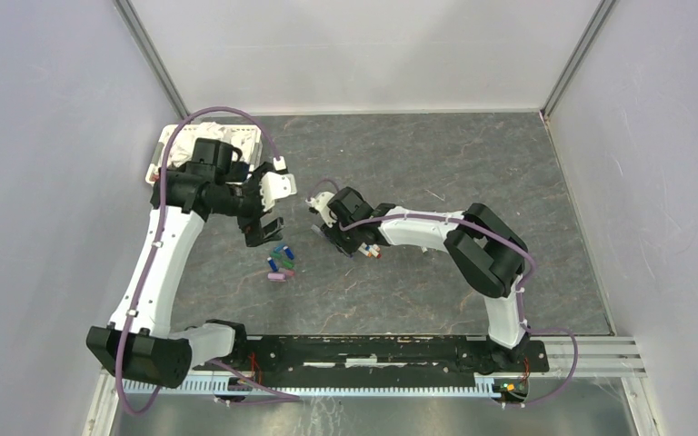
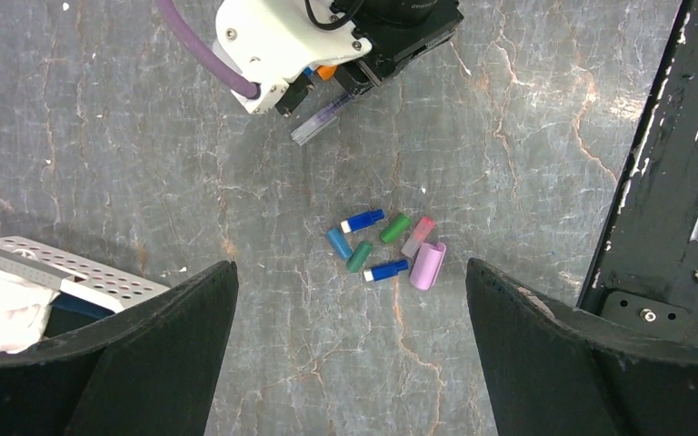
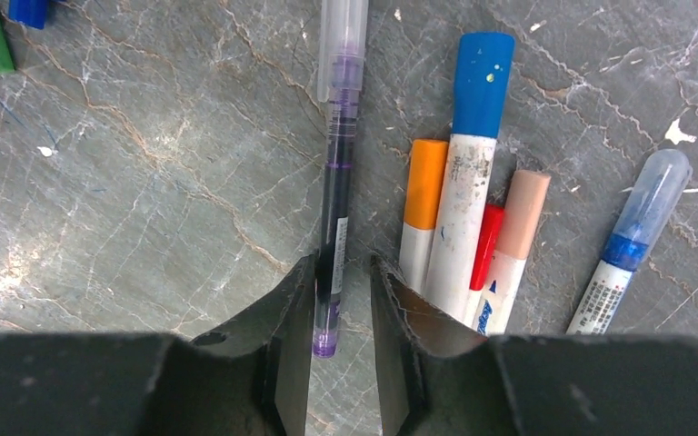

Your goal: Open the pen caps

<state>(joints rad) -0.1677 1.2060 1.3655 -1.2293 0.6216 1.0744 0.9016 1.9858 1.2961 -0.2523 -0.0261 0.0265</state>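
The purple pen [image 3: 336, 209] lies flat on the bench [image 3: 145, 182], lengthwise between the right fingers [image 3: 293, 318], its clear cap [image 3: 343, 36] pointing away from them. They straddle it, unclamped. The left fingers [image 2: 168, 327] are spread wide.

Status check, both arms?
Left gripper open above loose caps. Right gripper astride purple pen, clear cap on, not clamped. Capped pens close beside.

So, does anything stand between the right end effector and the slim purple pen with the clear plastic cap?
Nothing visible: the slim purple pen lies ungripped between the fingers of the right end effector.
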